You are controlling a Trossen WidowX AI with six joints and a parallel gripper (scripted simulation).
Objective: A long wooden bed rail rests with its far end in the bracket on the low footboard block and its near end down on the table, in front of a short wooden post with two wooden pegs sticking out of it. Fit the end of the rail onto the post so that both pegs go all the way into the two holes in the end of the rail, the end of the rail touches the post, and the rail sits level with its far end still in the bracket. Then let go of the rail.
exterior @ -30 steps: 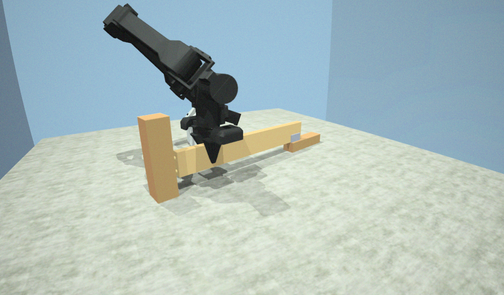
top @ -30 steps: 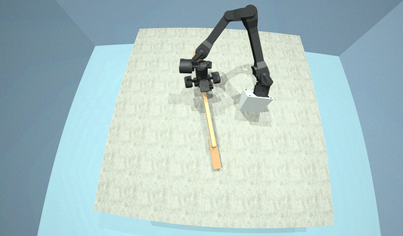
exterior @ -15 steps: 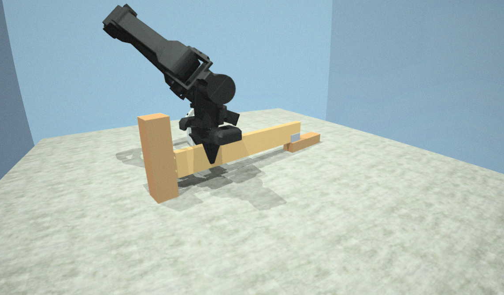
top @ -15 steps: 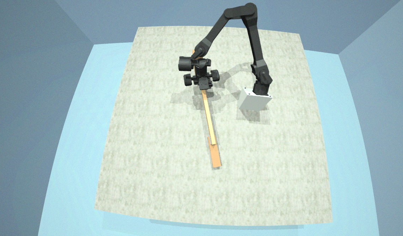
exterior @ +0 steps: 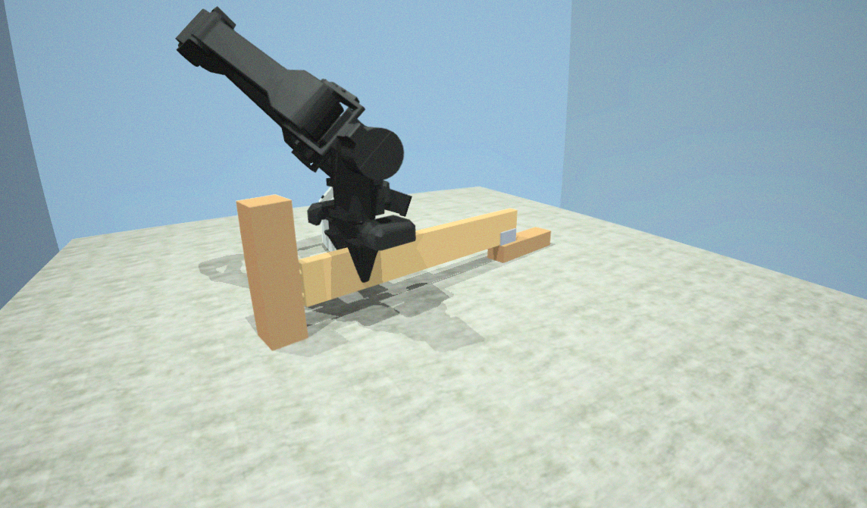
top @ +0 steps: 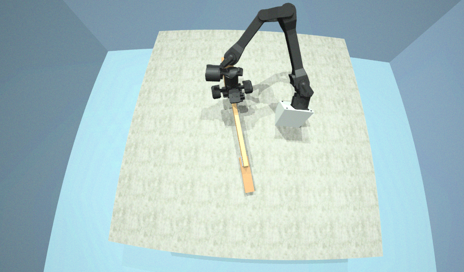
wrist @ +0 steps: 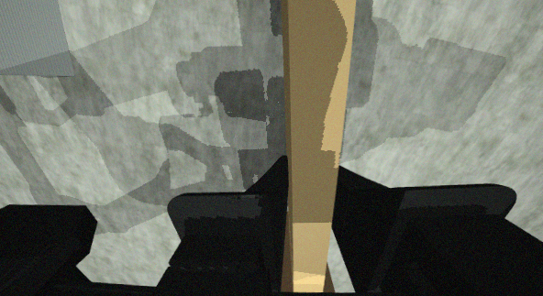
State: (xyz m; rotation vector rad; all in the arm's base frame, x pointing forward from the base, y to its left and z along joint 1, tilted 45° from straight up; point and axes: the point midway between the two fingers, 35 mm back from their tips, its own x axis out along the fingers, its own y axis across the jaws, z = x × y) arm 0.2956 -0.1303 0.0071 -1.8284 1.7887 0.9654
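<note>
The long wooden rail is off the table at its near end and looks about level. Its far end sits in the grey bracket on the low footboard block. My gripper is shut on the rail, a little back from its near end. That end is right beside the wooden post. A very narrow gap seems to remain, with slivers of the pegs showing in it. The holes are hidden, and in the top view the arm covers most of the post.
The arm's white base block stands to the right of the rail in the top view, and the arm arches over behind the rail. Shadows of the arm and gripper lie on the mottled table top around the rail.
</note>
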